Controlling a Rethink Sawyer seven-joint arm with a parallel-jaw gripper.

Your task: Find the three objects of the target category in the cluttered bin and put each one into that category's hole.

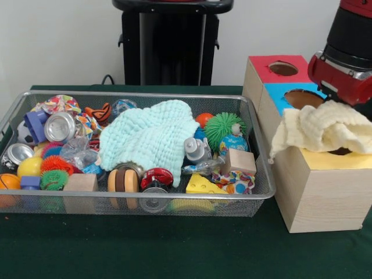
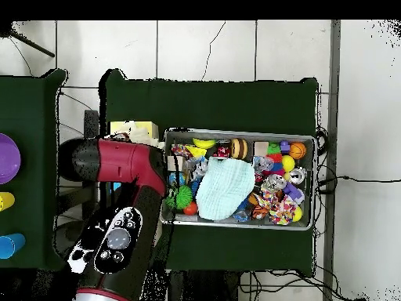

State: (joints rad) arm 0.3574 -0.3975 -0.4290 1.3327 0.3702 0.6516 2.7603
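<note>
Green cloth covers the table [image 1: 174,250], w/ a wire bin [image 1: 256,200] on the left of the front view and a row of wood boxes on the right: red top [image 1: 261,65] farthest, blue top [image 1: 276,93] next, yellow top [image 1: 349,161] nearest. Arm [image 1: 343,55] comes down over the boxes at far right, and a cream cloth [image 1: 322,131] lies draped over the yellow box's hole, right under it. Gripper itself is closed and still grips the cloth. Judging by this, the step in hand is dropping a cloth into the yellow hole; it looks bunched on top, not yet through, so next move prob. calls for pushing or releasing it square over the opening, then going back to the bin. Another likely target, a mint cloth [image 1: 148,139], lies spread over the middle of the bin atop the toys, easy to reach. Front view shows the box tops and holes clearly; overhead has them mostly covered by the arm [image 2: 125,168], only a bit of cream cloth [image 2: 133,129] peeking out at the bin's [image 2: 239,223] side, but it gives the mint cloth's [image 2: 223,188] full outline and the bin's whole layout.
</note>
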